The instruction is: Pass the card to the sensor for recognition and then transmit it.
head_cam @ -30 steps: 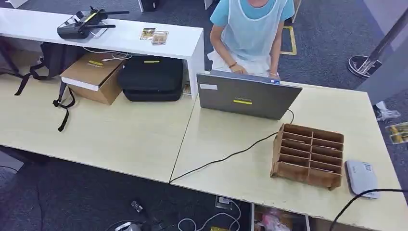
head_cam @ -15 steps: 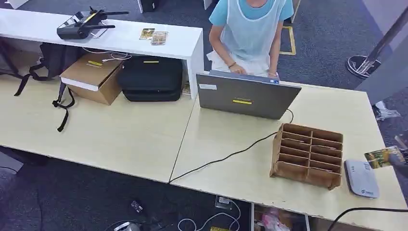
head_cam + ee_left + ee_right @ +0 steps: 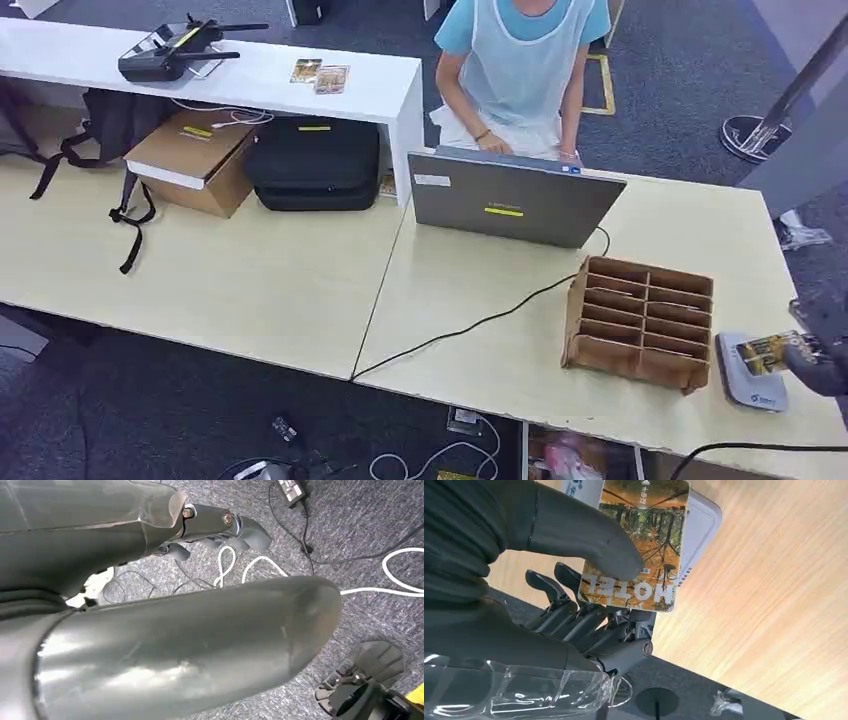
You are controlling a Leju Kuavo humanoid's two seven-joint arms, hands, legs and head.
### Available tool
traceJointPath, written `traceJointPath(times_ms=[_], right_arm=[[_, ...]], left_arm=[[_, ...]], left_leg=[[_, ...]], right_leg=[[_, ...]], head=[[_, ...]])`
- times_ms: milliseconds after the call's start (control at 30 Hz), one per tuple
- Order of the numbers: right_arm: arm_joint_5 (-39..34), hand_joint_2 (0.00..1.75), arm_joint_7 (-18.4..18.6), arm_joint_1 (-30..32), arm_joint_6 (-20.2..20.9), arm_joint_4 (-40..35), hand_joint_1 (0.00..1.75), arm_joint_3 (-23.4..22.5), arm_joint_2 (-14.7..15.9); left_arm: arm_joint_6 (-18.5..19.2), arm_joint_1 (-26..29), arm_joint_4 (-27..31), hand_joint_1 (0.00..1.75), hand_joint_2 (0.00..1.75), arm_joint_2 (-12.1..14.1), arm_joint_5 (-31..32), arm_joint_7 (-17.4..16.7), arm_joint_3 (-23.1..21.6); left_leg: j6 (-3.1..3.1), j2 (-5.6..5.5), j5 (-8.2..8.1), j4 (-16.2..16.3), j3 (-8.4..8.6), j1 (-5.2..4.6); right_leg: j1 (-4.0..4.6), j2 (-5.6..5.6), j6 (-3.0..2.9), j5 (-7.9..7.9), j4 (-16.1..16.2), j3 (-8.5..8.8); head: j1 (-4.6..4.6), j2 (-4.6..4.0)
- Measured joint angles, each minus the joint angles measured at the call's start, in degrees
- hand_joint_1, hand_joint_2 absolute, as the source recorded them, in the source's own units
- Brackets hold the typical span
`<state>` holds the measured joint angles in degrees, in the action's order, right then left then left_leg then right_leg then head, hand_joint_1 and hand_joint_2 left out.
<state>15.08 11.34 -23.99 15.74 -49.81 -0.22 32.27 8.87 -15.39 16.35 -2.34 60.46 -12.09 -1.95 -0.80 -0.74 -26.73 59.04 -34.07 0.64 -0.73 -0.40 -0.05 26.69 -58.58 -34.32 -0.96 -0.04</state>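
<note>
Glossy rectangular card [image 3: 636,545] pinched by right hand [image 3: 574,580], above smooth rounded white sensor [image 3: 752,372].

card [image 3: 766,352] over sensor [image 3: 750,384], right of organizer [image 3: 640,322].

Head view high, looking down across the table [image 3: 300,290], right wrist view close above its sensor [image 3: 704,517] corner, left wrist view floorward.

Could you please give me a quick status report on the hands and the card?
Right robot hand grips hotel card, held over white card reader. Left robot hand hangs above floor, holding nothing visible. Wooden slot organizer beside reader, not in the way.
</note>
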Motion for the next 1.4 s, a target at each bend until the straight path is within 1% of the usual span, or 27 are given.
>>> traceJointPath(times_ms=[133,300,533,700,833,1033,1400], right_arm=[[1.6,1.75,0.2,-0.1,0.1,-0.1,1.75,-0.2,-1.1],[2.3,1.75,0.2,-0.4,0.1,0.0,1.75,-0.2,-1.6],[2.8,1.75,0.3,-0.3,0.0,0.1,1.75,-0.6,-1.6],[5.4,1.75,1.9,0.5,-1.6,0.0,1.75,-0.9,-1.8],[7.1,1.75,2.9,1.5,-2.0,-0.5,1.75,-1.7,-1.8],[9.3,1.75,3.0,1.5,-1.4,-0.3,1.75,-2.0,-1.8],[9.8,1.75,3.0,2.1,-1.3,0.8,1.75,-2.7,-1.8]], left_arm=[[-0.2,0.1,0.0,0.00,0.00,0.1,-0.6,0.0,0.0],[-0.3,0.1,0.0,0.00,0.00,0.3,-0.7,0.0,0.0],[-0.7,0.1,0.0,0.00,0.00,0.3,-0.6,0.0,0.0],[-0.7,0.1,0.0,0.00,0.00,0.2,-0.6,0.0,0.0],[-0.6,0.1,0.0,0.00,0.00,-0.1,-0.5,0.0,0.0],[-0.6,0.1,0.0,0.00,0.00,-0.2,-0.7,0.0,-0.1],[-0.5,0.1,0.0,0.00,0.00,-0.2,-0.6,0.0,-0.2]], left_leg=[[0.00,0.03,0.00,0.0,0.01,0.00],[0.00,0.02,0.00,0.0,0.01,0.00],[0.00,0.03,0.00,0.0,0.01,0.00],[0.00,0.01,0.00,0.0,0.01,0.00],[0.00,0.03,0.00,0.0,0.01,0.00],[0.00,0.04,0.00,0.0,0.01,0.00],[0.00,0.04,0.00,0.0,0.02,0.00]], right_leg=[[0.00,0.02,0.00,0.00,0.0,0.00],[0.00,0.01,0.00,0.00,0.0,0.00],[0.00,0.02,0.00,0.00,0.0,-0.01],[0.00,0.00,0.00,0.00,0.0,0.00],[0.00,0.03,0.00,0.00,0.0,-0.01],[0.00,0.04,0.00,0.00,0.0,-0.01],[0.00,0.03,0.00,0.00,0.0,-0.02]], head=[[0.02,0.00],[0.02,0.00],[0.00,0.00],[0.02,0.00],[0.00,0.00],[0.00,0.00],[0.02,0.00]])
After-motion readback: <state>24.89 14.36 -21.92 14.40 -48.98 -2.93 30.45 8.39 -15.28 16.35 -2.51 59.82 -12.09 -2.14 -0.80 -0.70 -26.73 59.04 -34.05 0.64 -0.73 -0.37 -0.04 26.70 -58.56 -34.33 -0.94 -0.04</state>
